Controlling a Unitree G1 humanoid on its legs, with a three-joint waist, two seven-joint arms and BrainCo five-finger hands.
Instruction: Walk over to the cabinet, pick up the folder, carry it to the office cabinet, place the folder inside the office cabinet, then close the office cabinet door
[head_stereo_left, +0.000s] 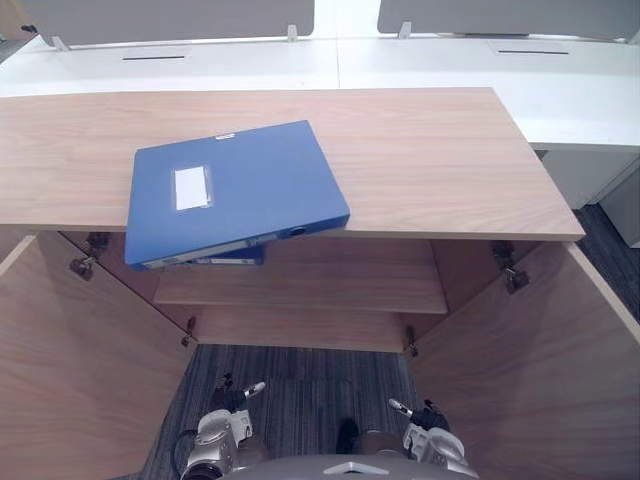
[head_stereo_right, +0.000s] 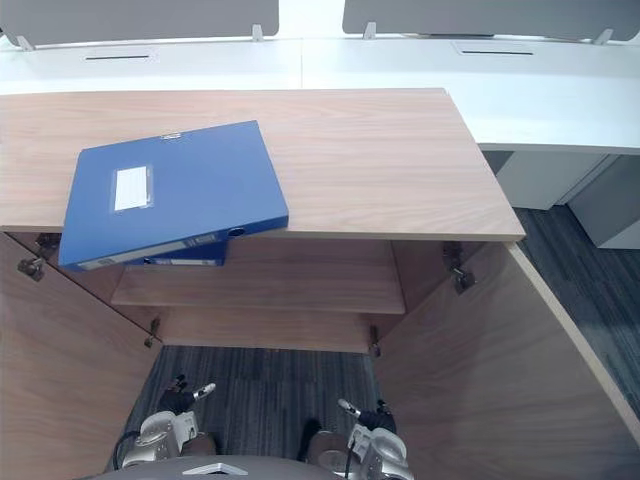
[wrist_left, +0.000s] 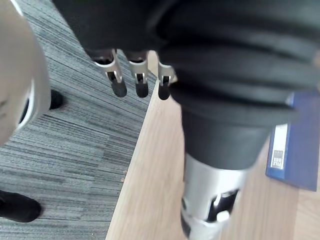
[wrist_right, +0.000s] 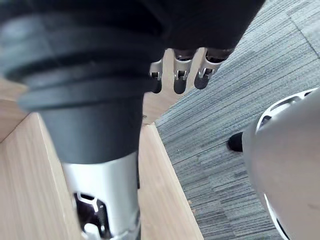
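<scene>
Blue folder (head_stereo_left: 235, 190) lies flat on the cabinet top (head_stereo_left: 430, 170), left of centre, spine overhanging the front edge — long axis across me. My left hand (head_stereo_left: 222, 428) and right hand (head_stereo_left: 435, 440) hang low, fingers relaxed, empty. Left is nearer — reach up and forward.

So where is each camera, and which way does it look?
Left wrist view: on the left wrist, facing along the left hand down to the carpet.
Right wrist view: on the right wrist, along the right hand to carpet too.
Left eye view: on the head, looking down at cabinet, folder, both hands.
Right eye view: beside it, sharing that scene.
</scene>
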